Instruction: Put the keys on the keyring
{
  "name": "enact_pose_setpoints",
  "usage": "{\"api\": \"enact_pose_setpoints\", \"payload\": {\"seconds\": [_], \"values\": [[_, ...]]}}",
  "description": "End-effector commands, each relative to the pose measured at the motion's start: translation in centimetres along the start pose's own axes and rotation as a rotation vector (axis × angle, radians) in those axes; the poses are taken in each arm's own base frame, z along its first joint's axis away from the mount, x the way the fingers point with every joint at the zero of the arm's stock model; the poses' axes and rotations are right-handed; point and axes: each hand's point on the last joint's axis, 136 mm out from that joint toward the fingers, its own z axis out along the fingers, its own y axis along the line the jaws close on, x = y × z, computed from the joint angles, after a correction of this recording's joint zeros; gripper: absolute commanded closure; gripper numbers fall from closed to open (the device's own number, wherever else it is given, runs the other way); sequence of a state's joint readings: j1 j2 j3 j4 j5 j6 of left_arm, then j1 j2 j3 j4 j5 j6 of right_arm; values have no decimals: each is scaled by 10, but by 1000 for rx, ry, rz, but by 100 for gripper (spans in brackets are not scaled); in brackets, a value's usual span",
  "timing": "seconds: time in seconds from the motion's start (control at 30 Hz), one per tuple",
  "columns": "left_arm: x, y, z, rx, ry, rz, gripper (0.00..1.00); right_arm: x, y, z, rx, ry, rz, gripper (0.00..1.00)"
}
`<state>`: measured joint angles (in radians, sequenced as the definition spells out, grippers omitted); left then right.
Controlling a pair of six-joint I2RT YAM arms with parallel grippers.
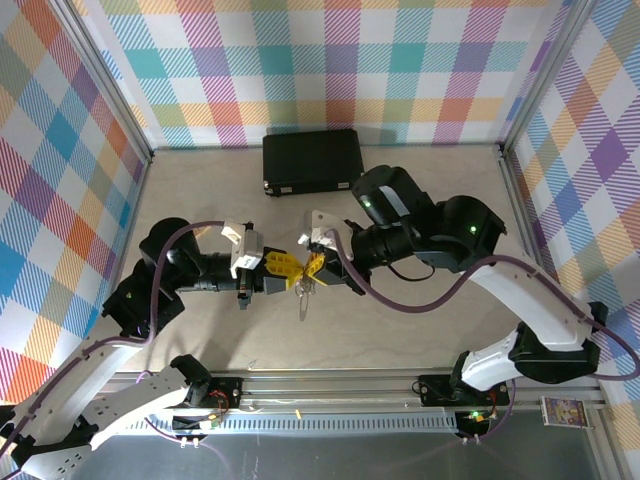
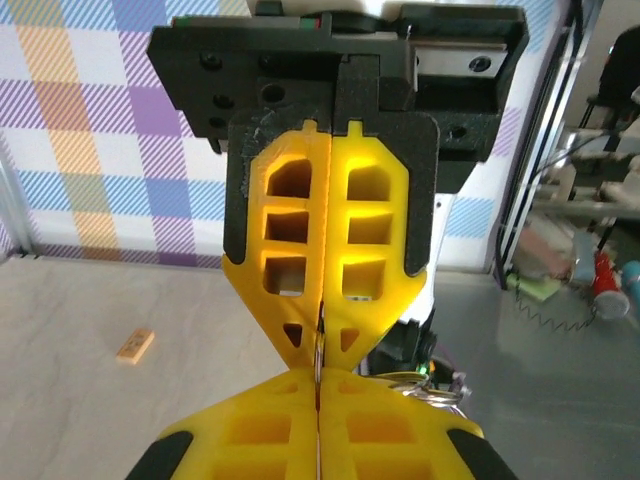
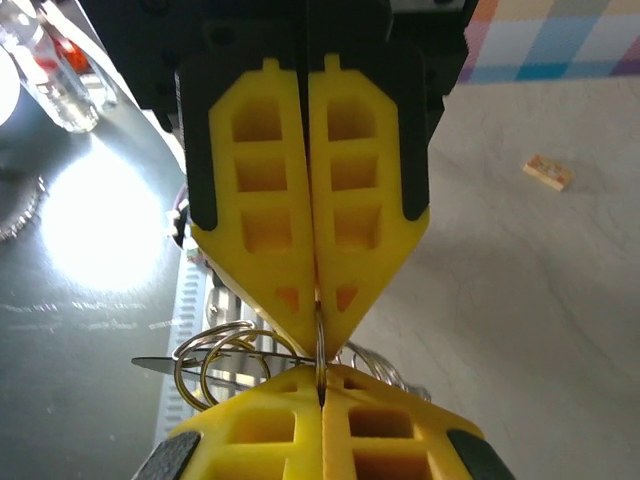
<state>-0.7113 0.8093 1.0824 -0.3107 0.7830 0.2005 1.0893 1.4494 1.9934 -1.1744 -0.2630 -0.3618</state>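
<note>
At the centre of the worktop [image 1: 200, 190], raised above its surface, the left claw [image 1: 283, 268] and the right claw [image 1: 313, 266] are meeting tip to tip.

Left claw: the yellow fingers are pressing together. A thin silver wire of the keyring [image 1: 302, 298] is passing into the seam between them, so this claw is clamping the keyring.

Right claw: the yellow fingers are likewise pressing together and are clamping the same wire from the opposite side.

Top view: the keyring is hanging from the meeting point toward 6 o'clock. Its lower end is clear of the worktop.

Left wrist view: the left claw [image 2: 318, 385] is entering from 6 o'clock and the right claw [image 2: 318, 352] is facing it from 12 o'clock. The tips are almost touching, with the wire running between them. Small silver rings [image 2: 428, 385] are hanging at 4 o'clock of the tips.

Right wrist view: the right claw [image 3: 320, 378] is entering from 6 o'clock and the left claw [image 3: 318, 335] is facing it from 12 o'clock. The keyring wire [image 3: 319, 350] is bridging the two seams, and the small silver rings [image 3: 225, 358] are hanging at 8 o'clock of the tips.

A black case [image 1: 312, 160] is lying flat at 12 o'clock of the claws, well apart from them. A small tan block [image 3: 548, 172] is lying on the worktop.
</note>
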Motion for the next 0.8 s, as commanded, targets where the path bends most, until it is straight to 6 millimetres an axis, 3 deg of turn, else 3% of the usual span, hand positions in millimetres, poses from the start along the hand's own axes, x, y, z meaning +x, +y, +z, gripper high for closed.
{"api": "enact_pose_setpoints", "payload": {"seconds": [0.0, 0.13, 0.2, 0.33, 0.43, 0.57, 0.77], "values": [[16, -2, -1, 5, 80, 27, 91, 13, 2, 4, 7, 97, -60, 100], [17, 0, 1, -4, 75, 27, 91, 15, 2, 12, -1, 142, -81, 100], [16, 1, 1, -6, 60, 24, 100, 16, 2, 14, -3, 152, -86, 100], [8, -2, 0, 1, 11, 24, 100, 13, 3, 12, 4, 138, -83, 100], [-10, -9, -3, 27, -67, 38, 100, 4, 5, 5, 12, 82, -67, 99], [-30, -20, -4, 103, -176, 17, 100, -9, 9, -7, 24, -17, -58, 88], [-49, -33, -8, 208, -282, -26, 100, -19, 15, -20, 20, -83, -55, 87]]}}
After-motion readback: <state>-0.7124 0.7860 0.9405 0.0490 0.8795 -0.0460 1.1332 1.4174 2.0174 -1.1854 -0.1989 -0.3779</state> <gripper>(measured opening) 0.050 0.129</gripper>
